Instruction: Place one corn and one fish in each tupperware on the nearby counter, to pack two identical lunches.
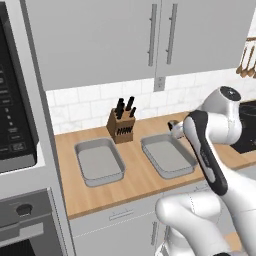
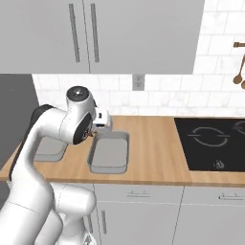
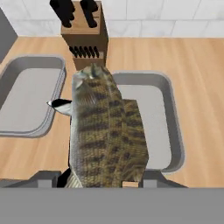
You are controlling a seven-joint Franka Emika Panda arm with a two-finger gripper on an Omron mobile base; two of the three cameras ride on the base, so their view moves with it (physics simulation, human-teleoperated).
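The end effector (image 3: 105, 181) holds a fish (image 3: 107, 135), jaws closed partway on its body; in the hand view the fish fills the centre, mottled olive-brown, head end pointing away toward the far wall. The hand hangs above the counter (image 1: 145, 187), over the near-left part of the right tupperware (image 3: 168, 127), w/ the left tupperware (image 3: 26, 94) just beside it to the left and a strip of bare wood between the two. In the left base view the wrist sits above the far right corner of the right tupperware (image 1: 167, 155); in the right base view it is over the far end of that same container (image 2: 110, 153).

Both tupperware look empty: plain grey floors, no corn and no fish inside, as far as the frames show. The left tupperware (image 1: 99, 161) is partly hidden by the arm in the right base view, but the other views show its floor bare. No corn can be made out anywhere on the counter here.

A knife block (image 1: 121, 125) stands at the far edge betw. the two containers, close to the hand's path. A black cooktop (image 2: 210, 136) lies well to the right.

Judgement: task is at an early stage, first item carried, nothing packed yet. Next step likely lowering the fish into the right tupperware & releasing; then a 2nd fish and two corn remain
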